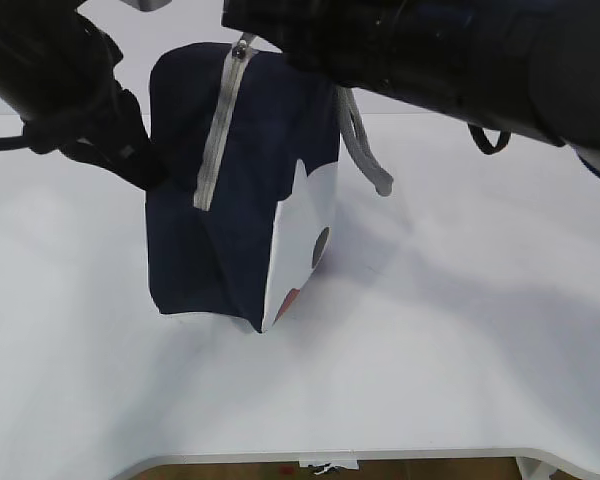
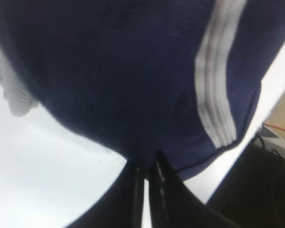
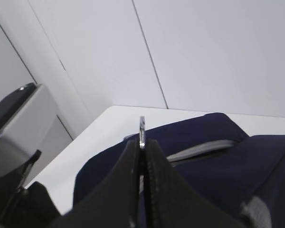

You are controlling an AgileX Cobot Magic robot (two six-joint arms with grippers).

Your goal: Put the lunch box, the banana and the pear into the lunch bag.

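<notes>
Our right gripper (image 3: 141,156) has its jaws pressed together on the metal ring pull (image 3: 142,129), which sticks up edge-on from between the tips. In the exterior view the pull (image 1: 242,47) sits at the top end of the grey zipper (image 1: 218,128), right under the right arm (image 1: 460,45). Our left gripper (image 2: 146,178) has its jaws pinched on a fold of the navy fabric of the bag (image 2: 123,71), with only a thin slit of light showing between the fingers (image 2: 168,199). In the exterior view that arm (image 1: 70,85) meets the bag's left side.

The bag (image 1: 230,210) stands upright on the white bench (image 1: 460,340), its zipper running closed from the top down the front face. A white panel (image 1: 300,240) with a dark mark and a red mark faces right. A grey handle (image 1: 365,150) hangs off the right of the top.

We cannot see the lunch box, banana or pear in any view.
</notes>
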